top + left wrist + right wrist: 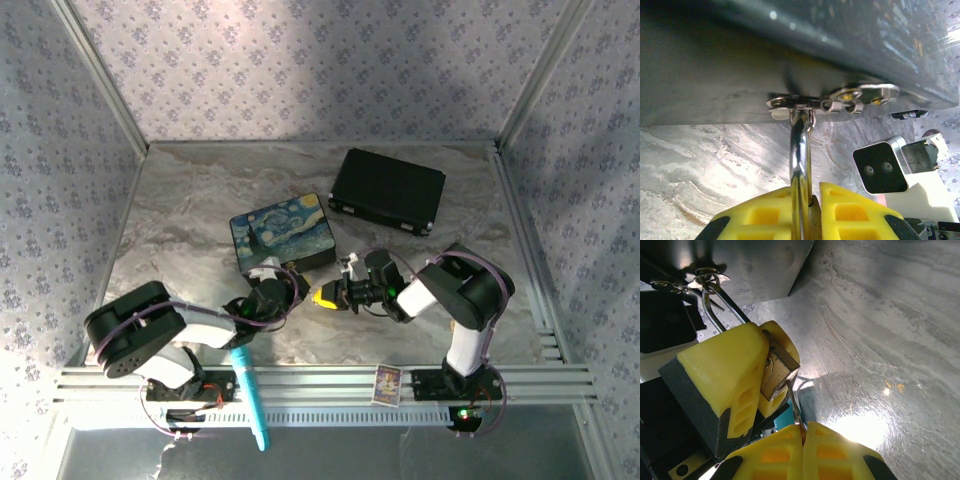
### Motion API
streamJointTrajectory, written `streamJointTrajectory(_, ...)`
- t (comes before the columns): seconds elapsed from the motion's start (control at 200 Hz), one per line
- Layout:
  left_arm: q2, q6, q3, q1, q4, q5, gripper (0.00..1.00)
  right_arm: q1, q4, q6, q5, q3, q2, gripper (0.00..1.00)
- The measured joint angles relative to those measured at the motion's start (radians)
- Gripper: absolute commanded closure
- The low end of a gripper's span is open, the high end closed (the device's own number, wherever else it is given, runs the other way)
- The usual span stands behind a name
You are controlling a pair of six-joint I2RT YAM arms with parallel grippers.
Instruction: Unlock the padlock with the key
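Note:
The brass padlock (776,371) is clamped by its body between the yellow fingers (722,367) of my left gripper (815,200). Its silver shackle (800,150) runs up through the metal hasp (810,102) on the side of the painted box (285,235). The thin key (796,407) sticks out of the bottom of the padlock. My right gripper (803,427) is shut on the key's head, just below the lock. From above, the left gripper (290,290) and right gripper (335,295) meet tip to tip in front of the box.
A black case (388,190) lies at the back right of the marble table (180,220). A teal tool (250,400) hangs over the front rail (320,385) by the left arm's base. A small card (387,383) sits on the rail. Papered walls enclose the sides and back.

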Motion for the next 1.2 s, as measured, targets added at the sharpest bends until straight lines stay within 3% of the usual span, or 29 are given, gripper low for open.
streamJointTrajectory(0.655,-0.061,-0.056,0.004,-0.001,-0.056,-0.047,1.00,-0.016,0.254,0.145,-0.025,-0.006,0.102,1.00)
streamJointTrajectory(1.204,-0.077,-0.111,0.011,0.000,-0.076,-0.064,1.00,-0.016,0.295,0.154,-0.010,-0.010,0.111,1.00)
